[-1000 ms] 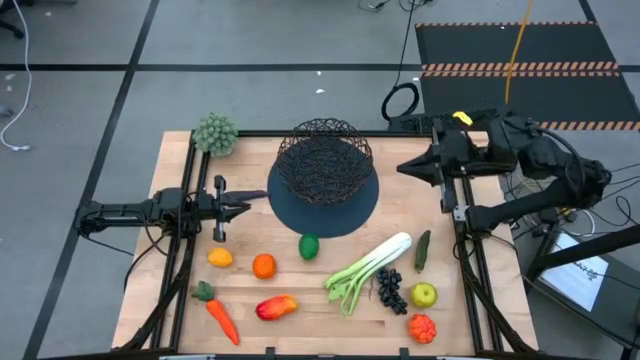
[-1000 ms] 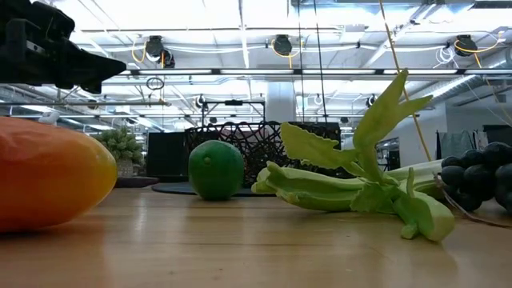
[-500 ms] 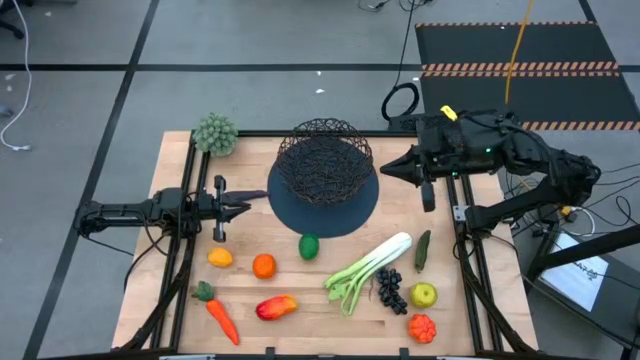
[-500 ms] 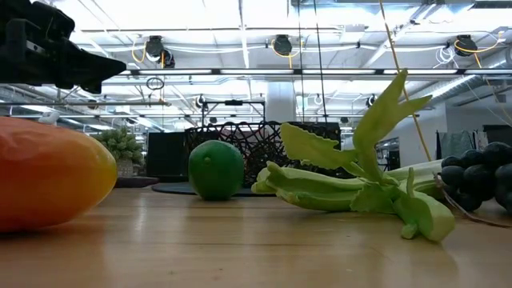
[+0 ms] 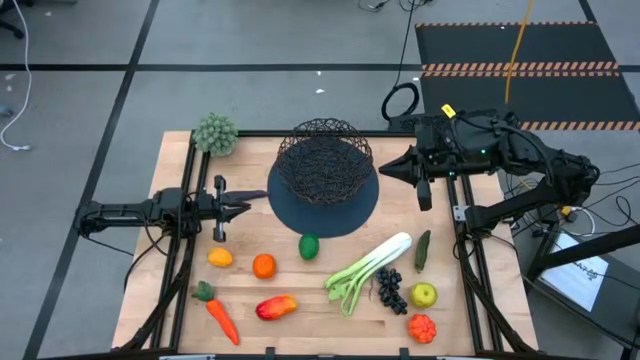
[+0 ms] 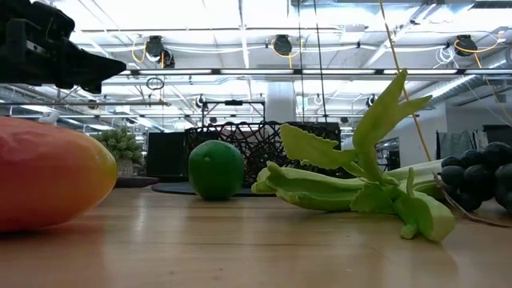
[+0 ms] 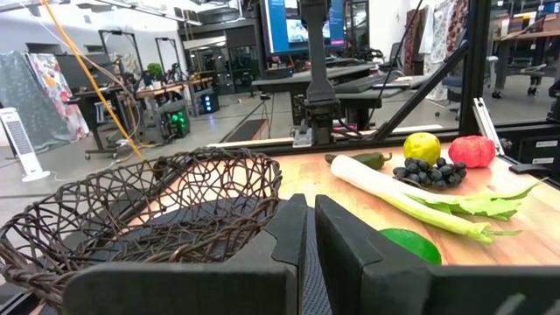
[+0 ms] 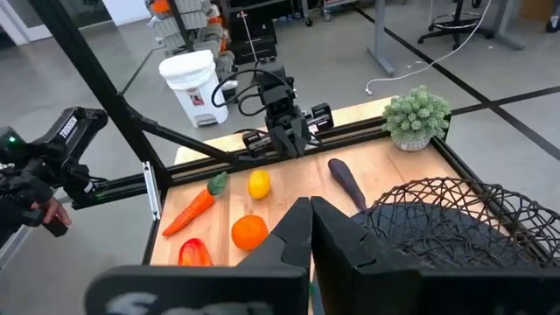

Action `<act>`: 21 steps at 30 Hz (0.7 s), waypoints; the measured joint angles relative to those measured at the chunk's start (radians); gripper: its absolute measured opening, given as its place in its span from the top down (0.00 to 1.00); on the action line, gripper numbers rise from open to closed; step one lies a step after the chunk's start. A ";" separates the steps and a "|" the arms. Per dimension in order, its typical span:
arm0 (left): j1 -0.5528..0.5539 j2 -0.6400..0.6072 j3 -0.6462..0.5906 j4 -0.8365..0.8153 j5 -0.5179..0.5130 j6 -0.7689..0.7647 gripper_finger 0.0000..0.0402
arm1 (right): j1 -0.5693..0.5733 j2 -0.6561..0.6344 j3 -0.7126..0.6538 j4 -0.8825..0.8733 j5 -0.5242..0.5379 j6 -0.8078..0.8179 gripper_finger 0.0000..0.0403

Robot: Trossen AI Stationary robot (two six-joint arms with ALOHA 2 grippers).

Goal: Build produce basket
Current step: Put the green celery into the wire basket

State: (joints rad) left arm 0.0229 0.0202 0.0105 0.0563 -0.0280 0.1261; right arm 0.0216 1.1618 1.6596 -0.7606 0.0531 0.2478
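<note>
The black wire basket point(image 5: 323, 163) stands on a flat dark round mat point(image 5: 350, 215) at the table's far middle. The produce lies along the near half: lemon point(image 5: 220, 257), orange point(image 5: 263, 265), lime point(image 5: 309, 246), carrot point(image 5: 220, 318), mango point(image 5: 276, 307), leek point(image 5: 368, 268), grapes point(image 5: 390, 290), cucumber point(image 5: 422, 250), apple point(image 5: 424, 295), tomato point(image 5: 422, 327). My left gripper point(image 5: 243, 207) is shut and empty, level, left of the mat. My right gripper point(image 5: 385, 170) is shut and empty, above the table just right of the basket, pointing at it.
A fuzzy grey-green clump point(image 5: 215, 133) sits at the far left corner. Bare wood lies between the mat and the row of produce. In the low view the mango point(image 6: 48, 172), lime point(image 6: 215, 170) and leek point(image 6: 352, 188) stand in front of the basket point(image 6: 264, 144).
My right gripper has moved toward the table's left, closer to the basket's right side, staying shut and empty; most of the move came in the first half second. The produce and the basket have kept still.
</note>
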 joint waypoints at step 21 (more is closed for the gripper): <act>-0.009 0.100 0.298 -0.067 -0.092 -0.154 0.92 | 0.000 0.000 0.000 -0.001 -0.001 -0.009 1.00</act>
State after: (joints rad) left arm 0.0143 0.1203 0.3090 -0.0104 -0.1205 -0.0280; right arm 0.0216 1.1618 1.6596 -0.7612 0.0525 0.2386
